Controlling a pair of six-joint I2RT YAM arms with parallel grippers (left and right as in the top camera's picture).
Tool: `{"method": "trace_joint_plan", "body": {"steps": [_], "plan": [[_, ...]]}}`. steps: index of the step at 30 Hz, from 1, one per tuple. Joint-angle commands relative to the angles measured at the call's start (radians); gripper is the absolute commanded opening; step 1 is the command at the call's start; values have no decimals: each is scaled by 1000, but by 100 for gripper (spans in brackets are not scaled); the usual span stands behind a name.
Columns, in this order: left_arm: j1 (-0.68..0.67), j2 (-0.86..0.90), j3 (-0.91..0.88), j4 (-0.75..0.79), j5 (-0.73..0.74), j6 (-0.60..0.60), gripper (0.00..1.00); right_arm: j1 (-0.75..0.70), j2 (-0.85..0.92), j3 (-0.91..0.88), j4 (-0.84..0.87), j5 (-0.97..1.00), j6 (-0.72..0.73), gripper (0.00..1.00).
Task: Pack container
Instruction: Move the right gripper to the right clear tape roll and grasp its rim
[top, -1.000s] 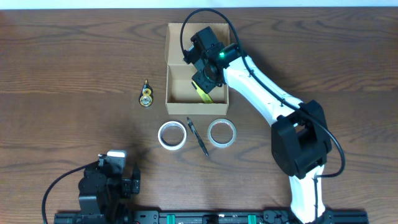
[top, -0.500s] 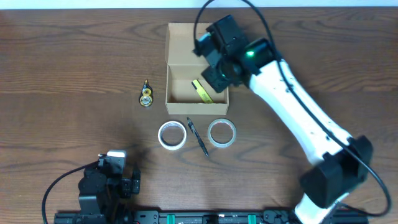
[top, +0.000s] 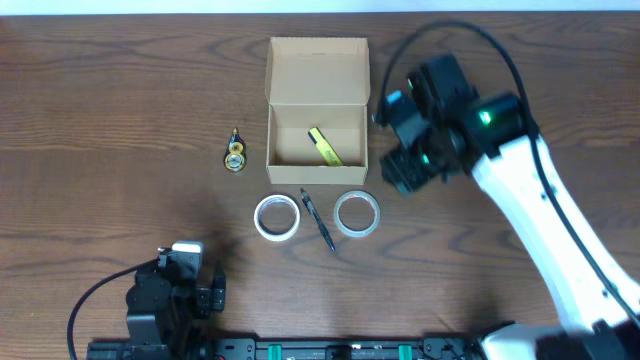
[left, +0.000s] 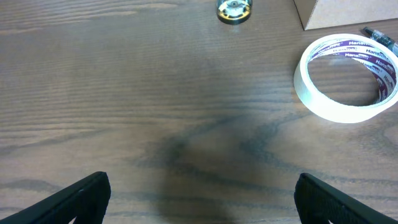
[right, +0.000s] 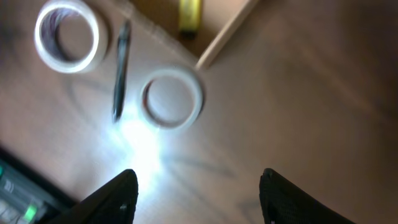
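While the right gripper (right: 199, 199) is held spread and empty beside the open container (top: 317, 70), a yellow item (top: 324, 146) is seen lying inside, the left gripper (left: 202, 202) likewise spread.

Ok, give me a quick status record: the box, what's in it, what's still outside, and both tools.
container: open, flap lid folded back
inside: one yellow item
outside, in front of it: left tape roll, pen, right tape roll
outside, to its left: small gold object
right tool: open, empty, off to the right of the container
left tool: open, empty, at the front left, short of the left tape roll
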Motion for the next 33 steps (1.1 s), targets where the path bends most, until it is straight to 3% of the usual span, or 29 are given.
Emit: {"method": "trace_joint_plan", "body": {"steps": [1, 4, 8, 15, 21, 33], "plan": [[-4, -6, -17, -43, -7, 14, 95, -8, -109, -148, 33, -68, -65, 64], [-4, -6, -17, -43, -7, 14, 96, -8, -238, -316, 112, -133, -138, 72], [-4, -6, -17, -43, -7, 14, 95, -8, -290, -372, 144, -162, -165, 85], [-4, -6, -17, -43, -7, 14, 95, -7, -262, -373, 185, -161, -83, 83], [-4, -6, -17, -43, -7, 14, 95, 8, -126, -373, 188, -161, -42, 85], [-4, -6, -17, -43, -7, 14, 95, 114, 42, -373, 252, 108, 614, 85]]}}
